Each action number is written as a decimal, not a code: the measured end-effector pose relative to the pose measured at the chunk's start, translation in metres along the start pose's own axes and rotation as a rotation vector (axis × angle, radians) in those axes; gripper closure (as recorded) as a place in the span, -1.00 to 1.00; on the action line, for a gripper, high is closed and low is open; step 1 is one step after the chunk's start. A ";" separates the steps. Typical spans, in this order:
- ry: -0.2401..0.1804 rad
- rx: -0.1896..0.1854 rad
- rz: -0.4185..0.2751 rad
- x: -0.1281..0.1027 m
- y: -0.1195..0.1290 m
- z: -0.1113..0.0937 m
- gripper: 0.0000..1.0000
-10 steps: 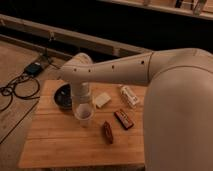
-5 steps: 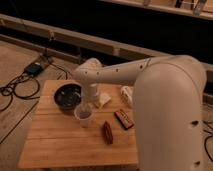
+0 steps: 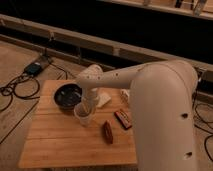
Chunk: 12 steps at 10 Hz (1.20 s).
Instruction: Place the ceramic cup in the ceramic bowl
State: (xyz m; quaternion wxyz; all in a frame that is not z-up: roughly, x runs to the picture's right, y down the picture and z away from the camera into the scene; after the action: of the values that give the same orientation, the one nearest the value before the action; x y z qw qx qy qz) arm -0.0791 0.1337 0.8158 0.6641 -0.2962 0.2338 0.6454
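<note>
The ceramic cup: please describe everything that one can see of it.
The ceramic cup is small and cream-white, slightly tapered toward its base, with a round open rim and no handle visible. It is upright and appears to stand on the wooden table, just outside the dark ceramic bowl, at its near right side. The gripper is right above it, at its rim; whether it holds the cup cannot be told.

Dim, warm light. Wooden plank table [image 3: 55, 145] centre frame, tan bare floor [image 3: 15, 130] around it. Black cables [image 3: 12, 92] looped at 9 o'clock; small dark box [image 3: 34, 67] at 10. Dark wall [image 3: 125, 25] with pale ledge [image 3: 135, 50] across 12. Gripper [image 3: 86, 106] low over the table's middle.
</note>
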 end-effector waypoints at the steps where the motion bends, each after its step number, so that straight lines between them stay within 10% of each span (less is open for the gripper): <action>1: -0.001 -0.008 0.005 -0.002 0.000 -0.003 0.88; 12: -0.149 0.000 -0.109 -0.103 0.052 -0.098 1.00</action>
State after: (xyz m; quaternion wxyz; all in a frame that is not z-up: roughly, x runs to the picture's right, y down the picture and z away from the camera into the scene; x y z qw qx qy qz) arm -0.1297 -0.0088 0.8129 0.7136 -0.2598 0.1673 0.6287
